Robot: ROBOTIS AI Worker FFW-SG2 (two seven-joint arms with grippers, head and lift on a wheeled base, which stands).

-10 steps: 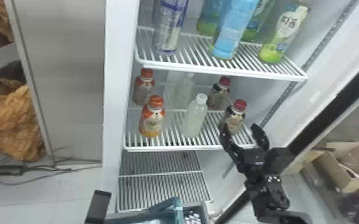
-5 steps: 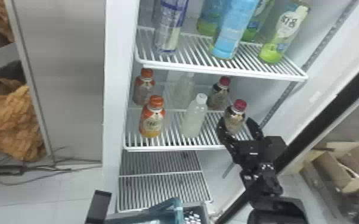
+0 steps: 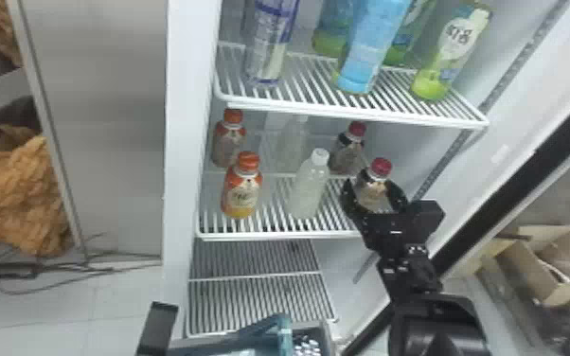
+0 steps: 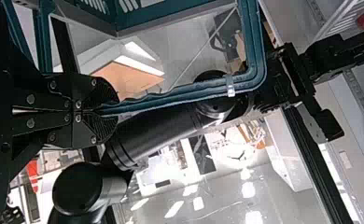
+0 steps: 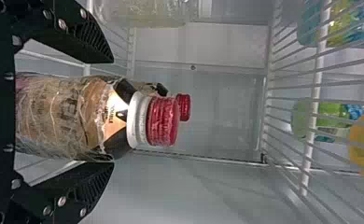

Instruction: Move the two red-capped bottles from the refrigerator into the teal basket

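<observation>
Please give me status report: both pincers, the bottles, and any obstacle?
Left pincer shut on teal basket handle. Right pincer open around front red-capped bottle. Rear red-capped bottle behind it, on shelf. White-capped bottle stands beside, possible obstacle.

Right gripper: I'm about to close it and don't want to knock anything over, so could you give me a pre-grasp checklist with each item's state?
1. Right gripper has a finger on each side of the front red-capped bottle: ok.
2. Fingers closed on that bottle: not ok, gaps remain on both sides.
3. Bottle upright on the shelf: ok.
4. White-capped bottle outside the fingers: ok.
5. Left gripper shut on the handle of the teal basket: ok.
6. Enough room on the basket's floor: cannot tell.
</observation>
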